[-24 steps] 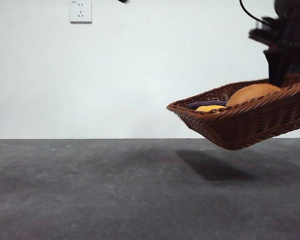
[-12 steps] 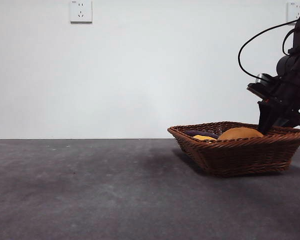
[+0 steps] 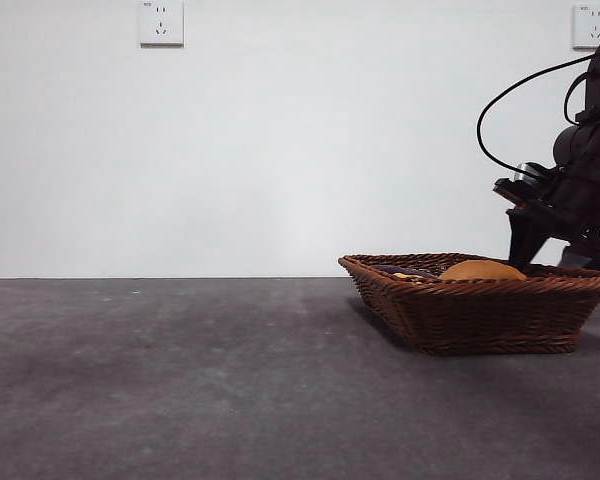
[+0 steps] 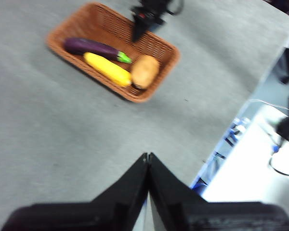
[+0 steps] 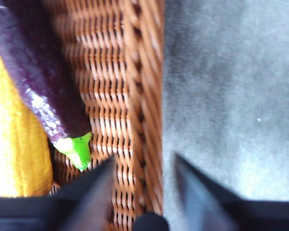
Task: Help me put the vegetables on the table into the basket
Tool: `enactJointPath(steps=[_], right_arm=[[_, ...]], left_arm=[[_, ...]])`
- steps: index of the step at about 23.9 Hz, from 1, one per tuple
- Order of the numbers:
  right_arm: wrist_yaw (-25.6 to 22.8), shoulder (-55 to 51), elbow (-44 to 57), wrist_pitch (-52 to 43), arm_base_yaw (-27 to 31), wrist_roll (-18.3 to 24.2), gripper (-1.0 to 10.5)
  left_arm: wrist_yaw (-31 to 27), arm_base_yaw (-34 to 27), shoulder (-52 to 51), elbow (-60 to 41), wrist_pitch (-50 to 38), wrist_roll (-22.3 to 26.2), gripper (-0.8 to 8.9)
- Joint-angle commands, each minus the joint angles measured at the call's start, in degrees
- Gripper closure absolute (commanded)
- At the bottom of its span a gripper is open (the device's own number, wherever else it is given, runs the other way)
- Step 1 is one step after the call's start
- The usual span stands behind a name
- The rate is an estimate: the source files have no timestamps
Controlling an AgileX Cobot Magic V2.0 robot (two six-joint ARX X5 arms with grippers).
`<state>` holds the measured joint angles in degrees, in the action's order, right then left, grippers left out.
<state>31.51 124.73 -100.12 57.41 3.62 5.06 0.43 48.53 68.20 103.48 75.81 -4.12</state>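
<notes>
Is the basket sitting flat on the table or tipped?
Flat. The basket rests level on the table, its rim even, with no gap showing underneath.

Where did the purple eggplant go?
The eggplant lies inside the basket, right beside the yellow corn, with its green stem end close to the potato. The front view shows the basket standing on the table's right side.
</notes>
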Motion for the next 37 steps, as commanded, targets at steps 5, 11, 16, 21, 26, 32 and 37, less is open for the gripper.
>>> enactJointPath(steps=[5,11,16,21,26,32,37], right_arm=[[-1.36,-10.64,-0.13,7.43,1.68,0.22,2.4],[-10.45,-36.44,-0.11,15.08,1.64,0.52,9.7],[-15.56,-53.31,-0.02,21.51,1.60,-0.94,9.6],[-15.54,-69.92,0.76,21.53,1.57,-3.65,9.6],[-15.89,-84.06,1.16,21.55,0.55,-7.32,9.6],[-10.05,-93.13,3.78,21.57,0.35,-8.07,9.5],[-10.40,-95.60,6.73,21.57,0.13,-8.09,9.5]], left_arm=[[-0.44,0.11,-5.33,-0.44,-0.15,-0.15,8.17],[-0.48,0.11,-10.69,-4.46,-0.17,0.35,8.17],[-3.98,0.11,-14.78,-15.19,-0.17,1.36,8.17],[-5.62,0.11,-18.71,-23.54,-0.17,-2.45,8.17],[-9.64,0.17,-19.32,-25.90,-0.22,-9.38,8.17],[-9.49,0.22,-19.10,-25.90,-0.22,-9.38,8.17],[-10.58,0.22,-19.06,-25.90,-0.22,-9.33,8.17]])
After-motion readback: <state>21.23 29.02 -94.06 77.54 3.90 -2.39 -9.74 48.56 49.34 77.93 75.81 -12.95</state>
